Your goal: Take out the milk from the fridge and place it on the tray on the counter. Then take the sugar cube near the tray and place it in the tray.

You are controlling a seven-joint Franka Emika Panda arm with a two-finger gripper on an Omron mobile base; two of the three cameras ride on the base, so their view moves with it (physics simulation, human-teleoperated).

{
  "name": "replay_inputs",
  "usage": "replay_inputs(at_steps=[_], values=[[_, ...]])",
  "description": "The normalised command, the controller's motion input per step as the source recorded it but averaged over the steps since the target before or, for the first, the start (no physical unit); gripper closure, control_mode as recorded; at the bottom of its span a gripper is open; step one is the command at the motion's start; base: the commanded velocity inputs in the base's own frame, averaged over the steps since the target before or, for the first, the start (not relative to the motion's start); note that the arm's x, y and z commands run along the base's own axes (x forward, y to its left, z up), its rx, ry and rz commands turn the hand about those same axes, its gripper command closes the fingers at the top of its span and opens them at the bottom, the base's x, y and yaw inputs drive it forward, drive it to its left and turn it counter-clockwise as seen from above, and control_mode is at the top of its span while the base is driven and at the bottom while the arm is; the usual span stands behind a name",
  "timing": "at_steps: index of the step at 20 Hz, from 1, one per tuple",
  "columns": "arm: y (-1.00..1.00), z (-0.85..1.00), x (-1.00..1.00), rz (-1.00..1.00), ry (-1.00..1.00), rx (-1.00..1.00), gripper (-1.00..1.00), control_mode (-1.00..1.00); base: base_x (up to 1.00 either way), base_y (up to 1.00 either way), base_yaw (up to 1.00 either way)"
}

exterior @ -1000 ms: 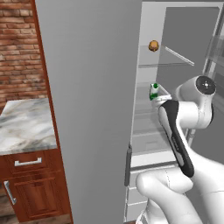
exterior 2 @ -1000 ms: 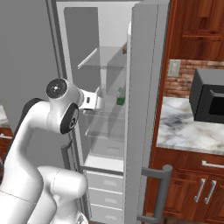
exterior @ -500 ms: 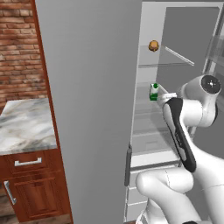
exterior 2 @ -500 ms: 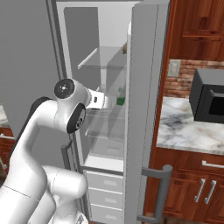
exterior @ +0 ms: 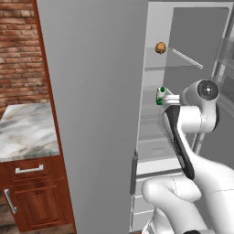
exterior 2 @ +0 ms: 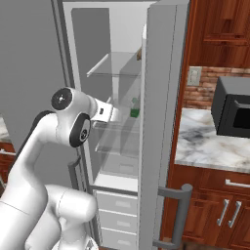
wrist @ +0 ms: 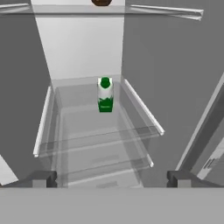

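The fridge (exterior: 96,114) stands open, showing its pale inside and glass shelves. The milk (wrist: 105,95), a slim white carton with a green cap, stands upright at the back of a glass shelf (wrist: 100,135). It also shows as the carton (exterior: 161,95) just beyond my hand, and as the carton (exterior 2: 134,109). My gripper (wrist: 111,179) is open and empty, level with that shelf. It points straight at the milk from some way off. The tray and the sugar cube are out of view.
A small brown-orange ball (exterior: 160,47) lies on the shelf above the milk. The open fridge door (exterior 2: 161,122) stands close on the right, with its handle (exterior 2: 178,215) low down. A marble top (exterior 2: 215,146) carries a black microwave (exterior 2: 233,112). Another marble top (exterior: 25,132) lies left.
My arm's upper joints have shifted slightly. The hand stays in front of the milk shelf, with its jaws as wide as before. The milk has not moved.
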Motion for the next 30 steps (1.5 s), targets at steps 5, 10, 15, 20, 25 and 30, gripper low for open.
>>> replay_inputs(at_steps=[5,10,15,20,25,30], values=[[-0.06,0.0,0.33,0.0,0.0,0.01,-1.0,-1.0,0.0,0.0,0.0],[0.0,0.0,0.4,0.0,-0.06,0.0,-1.0,-1.0,0.0,0.0,0.0],[-0.02,0.0,0.39,0.0,-0.03,0.0,-1.0,-1.0,0.0,0.0,0.0],[-0.12,-0.01,0.36,0.01,0.0,0.0,-1.0,-1.0,0.0,0.0,0.0],[-0.19,-0.03,0.09,0.05,0.0,0.0,-1.0,-1.0,0.0,0.0,0.0],[-0.12,-0.11,0.12,0.05,0.0,0.0,-1.0,-1.0,0.0,0.0,0.0]])
